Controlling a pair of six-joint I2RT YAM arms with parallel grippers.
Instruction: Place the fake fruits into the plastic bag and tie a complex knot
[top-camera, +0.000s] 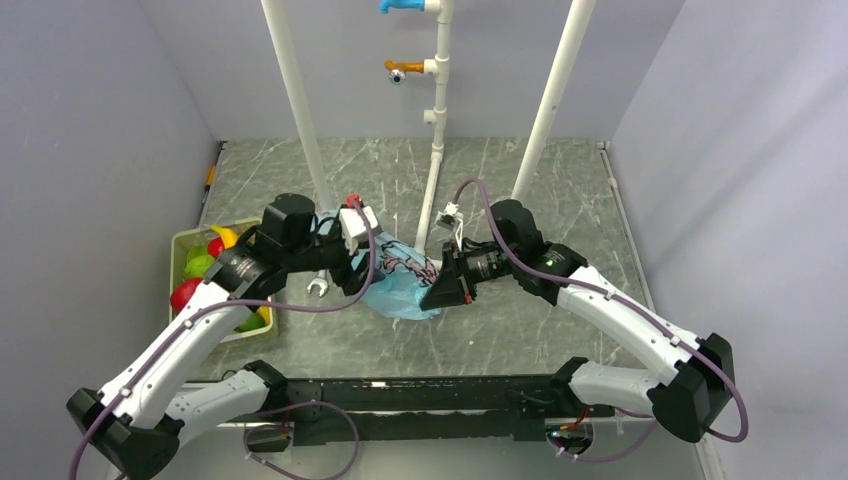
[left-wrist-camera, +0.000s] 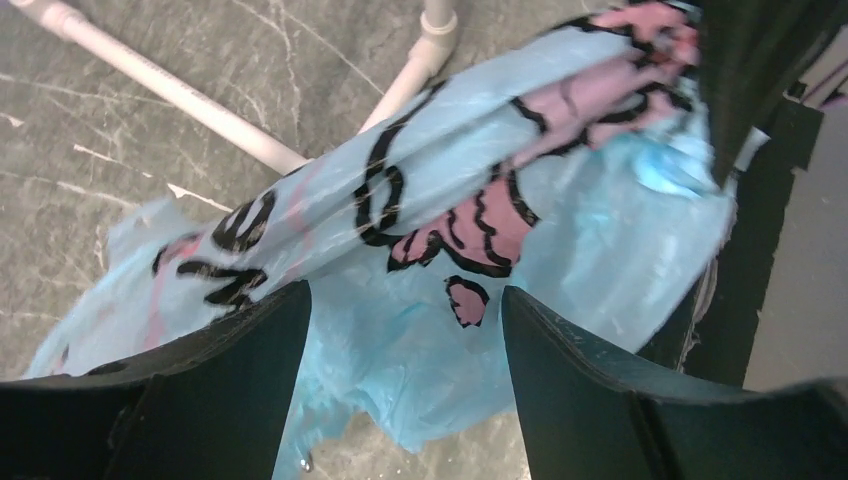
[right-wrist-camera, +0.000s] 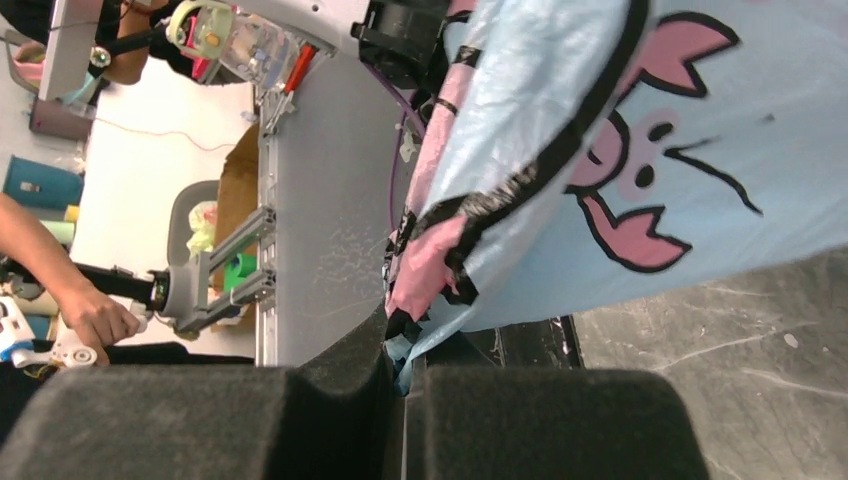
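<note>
My right gripper (right-wrist-camera: 400, 365) is pressed together, pinching a bunched fold of the plastic bag (top-camera: 402, 292), which hangs above the table (top-camera: 380, 170). My left gripper (left-wrist-camera: 405, 330) is spread wide, with bag plastic stretched just past its fingers. Left of the bag, a green basket (top-camera: 178, 250) holds the fake fruits (top-camera: 200, 265). The bag shows pink pig prints.

A grey marbled table (top-camera: 560, 200) sits between plain grey walls (top-camera: 90, 150). 3 white pipes (top-camera: 298, 105) stand upright on it. The middle pipe carries a blue fitting (top-camera: 400, 5) above an orange fitting (top-camera: 403, 67). A pale green bin (top-camera: 177, 262) rests at the table's left side, and a small silver wrench (top-camera: 318, 288) lies just to its right. In the right wrist view, a person's hand (right-wrist-camera: 95, 318) holds a grey handle beyond the table's edge.
</note>
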